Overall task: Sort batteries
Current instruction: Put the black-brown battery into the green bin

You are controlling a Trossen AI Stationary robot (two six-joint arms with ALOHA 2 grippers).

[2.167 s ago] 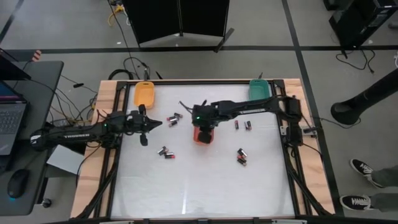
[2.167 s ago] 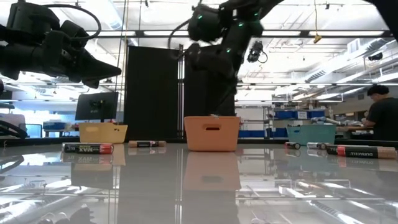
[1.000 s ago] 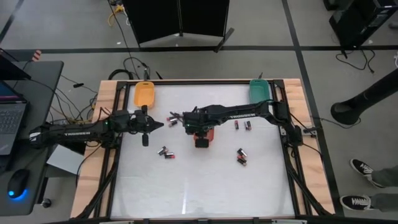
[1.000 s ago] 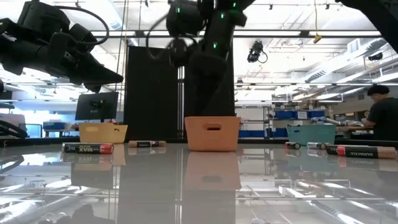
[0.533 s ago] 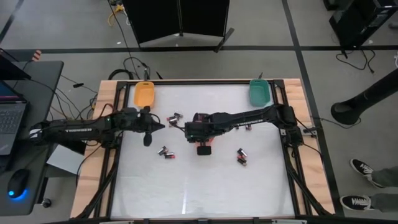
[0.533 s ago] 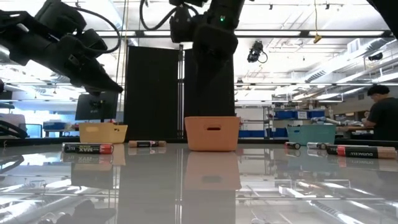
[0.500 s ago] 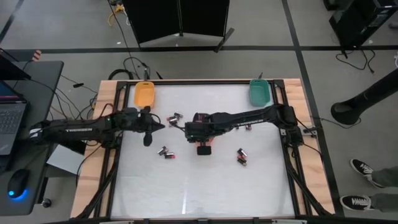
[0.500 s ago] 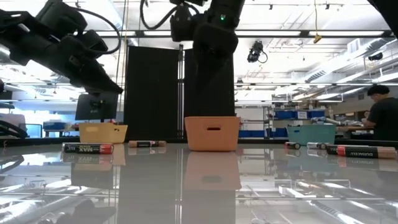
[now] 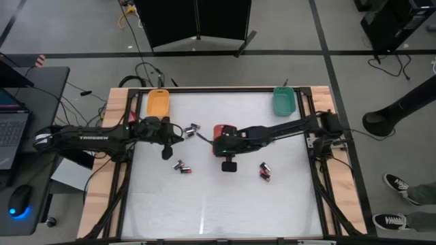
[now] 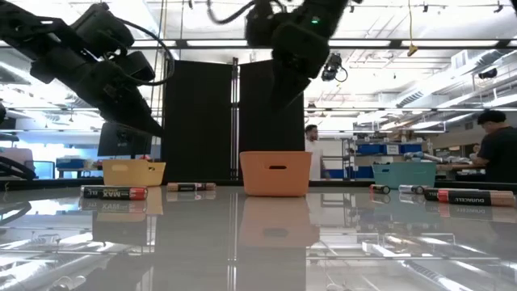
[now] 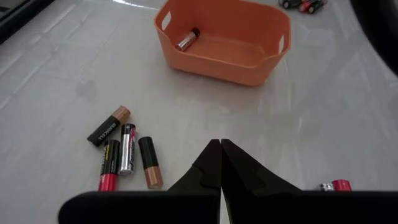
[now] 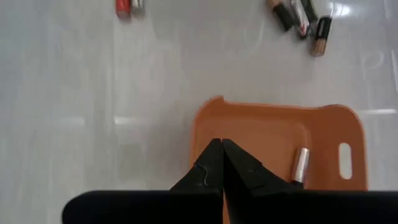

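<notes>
Centrally, rounded glossy orange tray (image 11: 227,38), one silvery cylindrical battery (image 11: 186,39) inside

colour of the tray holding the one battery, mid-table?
Orange rounded plastic tray, one silvery-ended battery inside. Left wrist view shows it best.

We count three trays: an orange tray (image 9: 158,103), a teal tray (image 9: 284,101) and a red-orange tray (image 11: 224,40) holding one battery (image 11: 187,39). Four batteries (image 11: 124,155) lie clustered on the table (image 9: 204,204), with others scattered farther off.
</notes>
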